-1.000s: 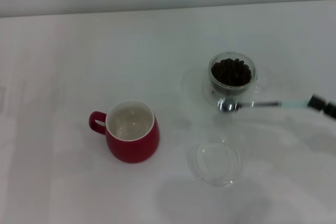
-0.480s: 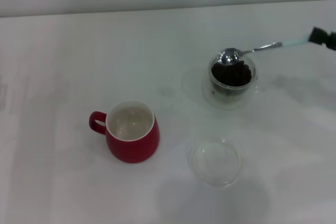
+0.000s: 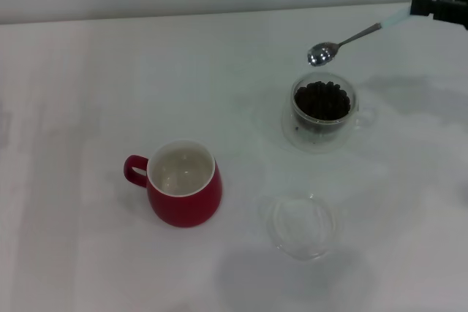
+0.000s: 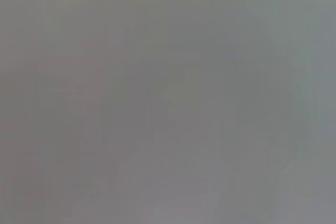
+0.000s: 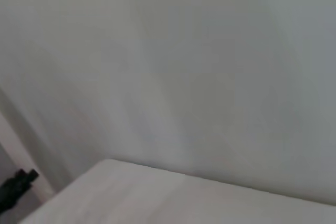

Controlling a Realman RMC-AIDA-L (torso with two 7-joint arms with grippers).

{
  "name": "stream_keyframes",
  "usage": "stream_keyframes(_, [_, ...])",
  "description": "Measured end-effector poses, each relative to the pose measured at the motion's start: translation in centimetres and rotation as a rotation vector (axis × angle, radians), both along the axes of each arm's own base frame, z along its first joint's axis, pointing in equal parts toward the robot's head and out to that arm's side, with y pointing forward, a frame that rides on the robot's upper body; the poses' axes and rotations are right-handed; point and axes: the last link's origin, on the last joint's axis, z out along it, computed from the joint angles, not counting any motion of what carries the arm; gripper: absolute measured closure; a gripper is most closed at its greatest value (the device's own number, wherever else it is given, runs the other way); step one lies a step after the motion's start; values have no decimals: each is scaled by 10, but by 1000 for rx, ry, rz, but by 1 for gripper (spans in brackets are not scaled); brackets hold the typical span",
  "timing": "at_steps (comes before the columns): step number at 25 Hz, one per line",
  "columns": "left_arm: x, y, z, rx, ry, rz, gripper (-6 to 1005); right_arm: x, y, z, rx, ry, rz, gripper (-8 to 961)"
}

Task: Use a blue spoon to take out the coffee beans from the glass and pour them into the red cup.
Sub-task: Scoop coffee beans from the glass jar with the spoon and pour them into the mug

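The right gripper [image 3: 431, 6], mostly cut off at the frame edge, clamps the blue spoon [image 3: 351, 39] by its handle. The spoon bowl hangs just beyond the glass [image 3: 322, 109] holding the coffee beans [image 3: 322, 100]. The red cup [image 3: 183, 184] is well apart toward the left. The left gripper is unseen.

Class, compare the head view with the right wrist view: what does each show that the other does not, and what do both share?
Only the head view shows the work: the right gripper holding the blue spoon above the glass of coffee beans, with the red cup and a clear glass dish nearer the robot. Only the right wrist view shows a small black part at its edge, which cannot be identified. Both share the white table and the blank wall. The left gripper appears in neither.
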Motion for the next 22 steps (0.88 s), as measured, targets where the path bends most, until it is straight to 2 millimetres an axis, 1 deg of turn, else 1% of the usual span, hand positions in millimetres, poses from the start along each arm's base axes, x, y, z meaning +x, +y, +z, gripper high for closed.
stream_keyframes(6, [-1, 0, 1, 7, -2, 8, 258, -3, 1, 1, -27, -84, -20, 807])
stream_keyframes(10, [-2, 0, 2, 9, -3, 9, 259, -1, 1, -9, -71, -128, -20, 807])
stream_keyframes(22, [-1, 0, 0, 5, -7, 10, 260, 9, 11, -23, -59, -160, -42, 807])
